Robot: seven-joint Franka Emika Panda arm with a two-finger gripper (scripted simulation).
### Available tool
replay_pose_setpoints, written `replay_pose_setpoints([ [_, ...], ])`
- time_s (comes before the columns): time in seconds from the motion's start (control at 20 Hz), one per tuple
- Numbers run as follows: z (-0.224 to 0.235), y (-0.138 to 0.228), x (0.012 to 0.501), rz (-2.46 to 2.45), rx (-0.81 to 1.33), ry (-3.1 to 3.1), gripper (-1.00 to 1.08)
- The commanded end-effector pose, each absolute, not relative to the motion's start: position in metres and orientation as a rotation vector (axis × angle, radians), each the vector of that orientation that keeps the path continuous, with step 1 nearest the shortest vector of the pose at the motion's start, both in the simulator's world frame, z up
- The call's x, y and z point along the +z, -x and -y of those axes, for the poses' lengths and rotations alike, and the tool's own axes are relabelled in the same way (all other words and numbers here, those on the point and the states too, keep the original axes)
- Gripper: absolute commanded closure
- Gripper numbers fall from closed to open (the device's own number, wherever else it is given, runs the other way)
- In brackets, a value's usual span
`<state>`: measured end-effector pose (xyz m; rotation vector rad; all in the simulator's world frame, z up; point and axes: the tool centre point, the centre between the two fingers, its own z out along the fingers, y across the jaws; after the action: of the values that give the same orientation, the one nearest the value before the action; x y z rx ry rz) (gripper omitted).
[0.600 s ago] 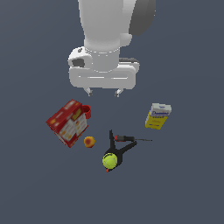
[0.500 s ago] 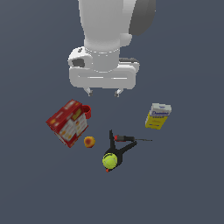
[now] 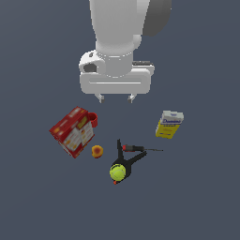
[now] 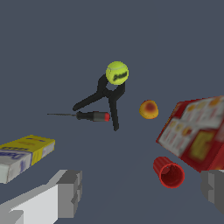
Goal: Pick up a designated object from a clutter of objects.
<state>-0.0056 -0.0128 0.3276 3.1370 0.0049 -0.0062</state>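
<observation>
The yellow-and-white carton (image 3: 169, 124) with blue lettering lies flat on the exterior view's right; it also shows in the wrist view (image 4: 24, 154). My gripper (image 3: 116, 98) hangs open and empty above the floor, up and to the left of the carton, apart from it. Its fingers (image 4: 70, 192) frame the wrist view, with the gripper (image 4: 142, 192) over bare floor near the red mug (image 4: 168, 172). The clutter lies below it in the exterior view.
A red-and-white box (image 3: 72, 131) lies on the exterior view's left with the red mug (image 3: 92, 120) against it. An orange fruit (image 3: 97, 151), a black clamp (image 3: 127, 159), a tennis ball (image 3: 117, 172) and a thin screwdriver (image 3: 140, 149) lie in the middle.
My gripper has shifted a little toward the exterior view's right. The orange fruit has also moved slightly to the right; the other objects have not moved.
</observation>
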Motion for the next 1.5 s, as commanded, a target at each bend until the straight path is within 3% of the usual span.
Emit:
replay_pose_setpoints([
  [0.0,0.013,0.006,0.328,0.001,-0.008,-3.139,-0.92],
  [0.65,-0.022,0.004,0.311,-0.281,-0.008,-3.120,-0.92],
  [1.45,-0.142,0.021,0.253,-1.218,-0.010,-2.880,-0.92],
])
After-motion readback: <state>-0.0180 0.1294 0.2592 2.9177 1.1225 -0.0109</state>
